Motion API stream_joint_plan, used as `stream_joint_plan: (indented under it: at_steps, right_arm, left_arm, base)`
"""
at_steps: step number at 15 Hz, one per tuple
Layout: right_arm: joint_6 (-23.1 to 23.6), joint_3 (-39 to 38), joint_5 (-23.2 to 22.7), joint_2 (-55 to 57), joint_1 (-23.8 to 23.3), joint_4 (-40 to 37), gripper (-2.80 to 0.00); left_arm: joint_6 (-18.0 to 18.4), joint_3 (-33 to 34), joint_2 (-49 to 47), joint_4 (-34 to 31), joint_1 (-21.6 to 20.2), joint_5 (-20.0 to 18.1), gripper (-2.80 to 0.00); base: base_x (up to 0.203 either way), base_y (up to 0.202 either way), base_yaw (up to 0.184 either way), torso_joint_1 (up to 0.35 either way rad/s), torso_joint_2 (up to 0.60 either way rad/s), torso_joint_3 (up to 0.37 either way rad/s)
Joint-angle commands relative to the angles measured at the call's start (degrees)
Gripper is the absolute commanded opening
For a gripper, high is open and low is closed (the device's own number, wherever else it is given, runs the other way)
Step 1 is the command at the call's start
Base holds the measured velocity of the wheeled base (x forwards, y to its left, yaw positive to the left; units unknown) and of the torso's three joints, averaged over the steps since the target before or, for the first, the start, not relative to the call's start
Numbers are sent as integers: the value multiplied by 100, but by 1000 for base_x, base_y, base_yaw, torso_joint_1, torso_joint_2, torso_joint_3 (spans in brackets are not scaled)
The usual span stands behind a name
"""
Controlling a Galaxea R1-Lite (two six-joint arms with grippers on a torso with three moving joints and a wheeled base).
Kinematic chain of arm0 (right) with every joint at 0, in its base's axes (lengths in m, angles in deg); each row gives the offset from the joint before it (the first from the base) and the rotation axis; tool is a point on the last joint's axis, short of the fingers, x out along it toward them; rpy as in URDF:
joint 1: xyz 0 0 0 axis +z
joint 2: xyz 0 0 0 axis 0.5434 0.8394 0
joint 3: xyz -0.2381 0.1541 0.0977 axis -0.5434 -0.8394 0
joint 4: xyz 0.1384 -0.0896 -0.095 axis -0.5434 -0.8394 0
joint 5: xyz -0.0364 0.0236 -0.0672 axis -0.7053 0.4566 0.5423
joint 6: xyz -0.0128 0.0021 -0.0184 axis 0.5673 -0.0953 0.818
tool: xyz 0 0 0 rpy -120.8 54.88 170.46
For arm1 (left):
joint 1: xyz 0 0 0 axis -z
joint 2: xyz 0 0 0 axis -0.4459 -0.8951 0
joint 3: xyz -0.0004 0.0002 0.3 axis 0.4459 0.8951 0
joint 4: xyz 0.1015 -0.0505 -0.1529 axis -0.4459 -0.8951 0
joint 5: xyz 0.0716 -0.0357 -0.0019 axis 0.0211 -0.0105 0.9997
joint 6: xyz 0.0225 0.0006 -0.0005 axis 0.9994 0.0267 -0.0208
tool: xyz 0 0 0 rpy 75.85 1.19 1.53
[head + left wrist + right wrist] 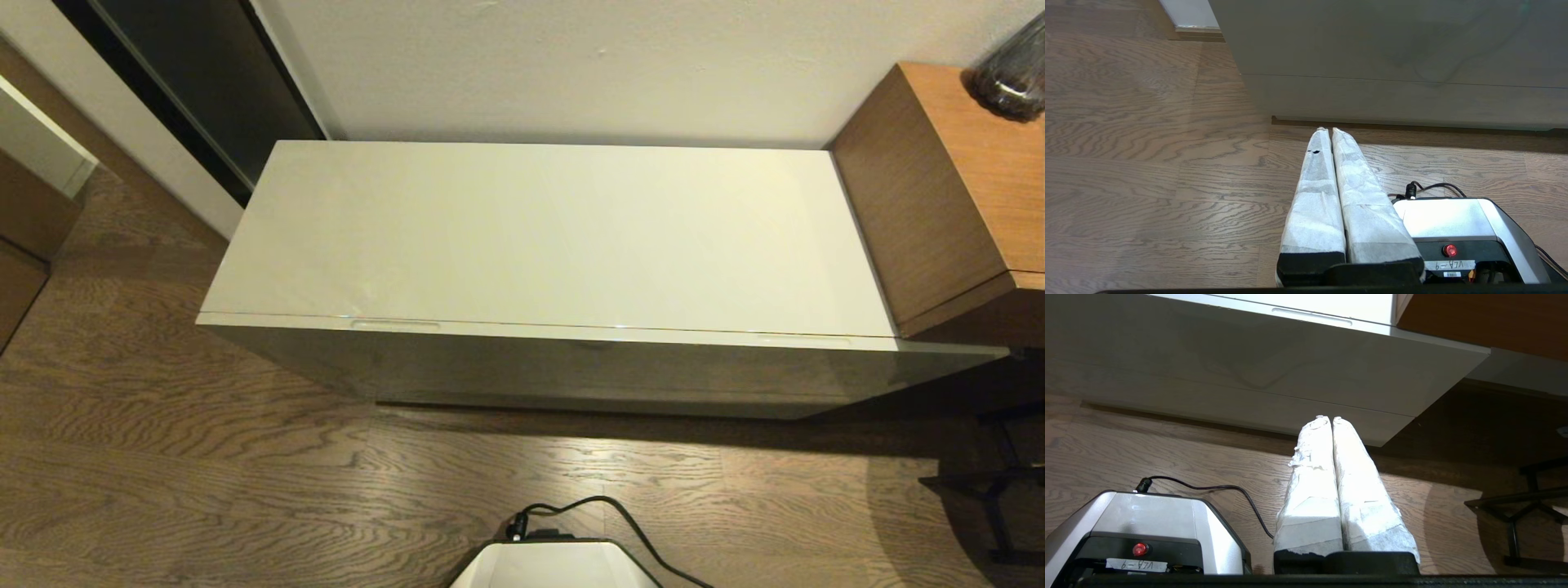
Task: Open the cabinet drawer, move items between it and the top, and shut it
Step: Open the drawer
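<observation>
Cabinet drawer (571,371) closed, under front edge of glossy cream top (539,237); no items visible on top.

Risk: clenched fingers slip off shallow recessed pull (395,324), or scrape glossy front.

Left gripper (1327,130) clenched, empty, raised in front of cabinet, apart from drawer.

Right gripper (1327,418) clenched, empty, parked likewise.

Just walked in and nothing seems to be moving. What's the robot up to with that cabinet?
Nothing is being handled right now. The left hand and right hand are both shut, holding nothing, and hang high over the wood floor in front of the cabinet. Its drawer fronts are closed and the top is bare. A glass vase stands on the wooden cabinet beside it.
</observation>
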Motion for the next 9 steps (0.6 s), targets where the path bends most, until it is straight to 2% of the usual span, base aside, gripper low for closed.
stream_joint_plan:
  at_steps: [1,9]
  right_arm:
    - [6,0,-5,7,1,4,-280]
    - [76,18,36,7,1,23,-280]
  left_arm:
    - [-3,-1,-16,4,2,0,-280]
    - [-3,-1,-16,4,2,0,-280]
  base:
    - [0,0,0,0,0,0]
    - [0,0,0,0,0,0]
